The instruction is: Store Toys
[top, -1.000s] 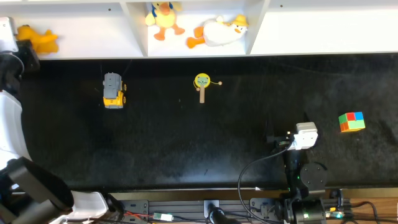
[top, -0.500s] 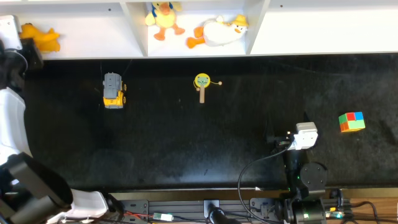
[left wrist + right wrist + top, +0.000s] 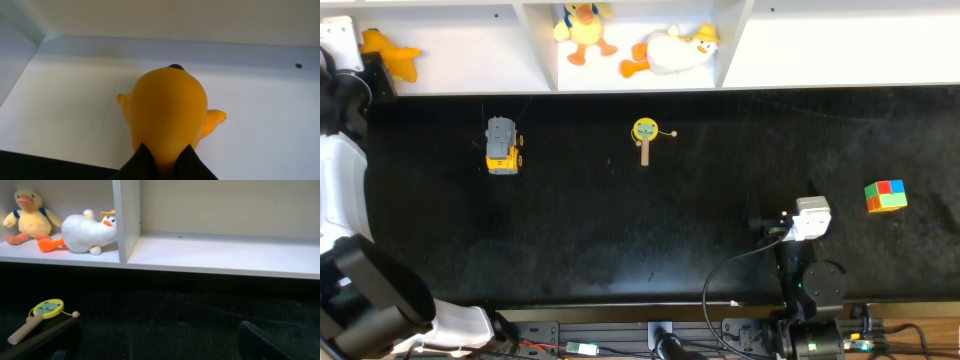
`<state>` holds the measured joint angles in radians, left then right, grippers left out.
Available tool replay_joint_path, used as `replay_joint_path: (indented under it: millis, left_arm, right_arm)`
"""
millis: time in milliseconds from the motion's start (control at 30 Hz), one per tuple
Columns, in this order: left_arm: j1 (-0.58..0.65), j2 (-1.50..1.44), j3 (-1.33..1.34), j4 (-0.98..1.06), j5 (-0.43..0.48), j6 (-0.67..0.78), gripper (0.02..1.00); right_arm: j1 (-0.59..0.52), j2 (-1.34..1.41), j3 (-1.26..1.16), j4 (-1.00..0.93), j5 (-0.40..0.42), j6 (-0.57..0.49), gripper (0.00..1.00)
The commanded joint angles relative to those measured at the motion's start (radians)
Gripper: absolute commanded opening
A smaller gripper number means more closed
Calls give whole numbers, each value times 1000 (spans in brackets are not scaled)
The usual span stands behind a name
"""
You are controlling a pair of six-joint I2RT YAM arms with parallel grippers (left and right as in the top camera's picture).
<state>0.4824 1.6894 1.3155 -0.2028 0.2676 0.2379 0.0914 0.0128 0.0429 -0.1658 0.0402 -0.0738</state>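
- Far left: the left arm (image 3: 342, 190) reaches up to the white shelf (image 3: 470, 62), and its jaws are clamped on the tail end of an orange plush toy (image 3: 170, 107). The grip from behind points the toy nose-first into the shelf's left compartment (image 3: 65, 110).
- The toy is inside that bay and low over its floor; whether it touches down yet, I cannot tell. My read is that this is the placing step, with release to come.
- Next along, a yellow toy truck (image 3: 502, 146) waits on the black counter (image 3: 620, 230), well apart from the shelf.
- In the middle compartment, a yellow duck plush (image 3: 582, 24) and a white duck plush (image 3: 672, 50) lie side by side, already stored.
- Below them, a small rattle drum (image 3: 645, 136) lies on the counter, handle towards the arms.
- On the right, the right arm (image 3: 808, 222) sits low near its base, jaws wide apart and holding nothing. It faces the right-hand bay.
- Far right, a multicoloured cube (image 3: 885, 196) is on the counter, near that idle arm and probably its job.
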Motion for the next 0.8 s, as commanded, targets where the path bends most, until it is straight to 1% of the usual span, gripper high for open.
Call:
replay_joint_path:
  millis: [33,133,167,200,300,333,400,433,467,533,600,667,700,733,800]
  left_arm:
    - [-12,24,16,4,-19,-11,88]
    - [-11,24,16,4,-19,-11,97]
    - [-12,24,16,4,-19,-11,126]
    - [-12,24,16,5,-19,-11,165]
    - [-12,24,16,11,-19,-11,386]
    - [-13,24,16,14,-19,-11,439]
    - [-13,24,16,23,-19,-11,503]
    - [-13,24,16,27,-19,-11,509]
    - [-13,24,16,34,-19,-11,542]
    - [-13,24,15,39,-19,-11,551]
    - [-13,24,16,42,-19,-11,623]
    - [-13,24,15,41,-19,-11,763]
    - [-13,24,15,40,-19,-11,890]
    - [-13,24,15,40,-19,-11,993]
    - [-13,24,15,41,-19,-11,998]
  right_arm:
    - [-6,-8,1,5,-6,7,993]
    - [-6,-8,1,5,-6,7,996]
    - [-6,-8,1,5,-6,7,996]
    - [-6,-8,1,5,-6,7,996]
    - [-6,-8,1,5,-6,7,996]
    - [-6,-8,1,5,-6,7,996]
    - [-6,-8,1,5,-6,7,996]
    - [-6,-8,1,5,-6,7,996]
    - [-6,-8,1,5,-6,7,993]
    - [-6,-8,1,5,-6,7,996]
    - [-6,-8,1,5,-6,7,996]
    - [-6,-8,1,5,-6,7,996]
    - [-6,-8,1,5,-6,7,993]
    - [-6,-8,1,5,-6,7,996]
    - [-6,-8,1,5,-6,7,996]
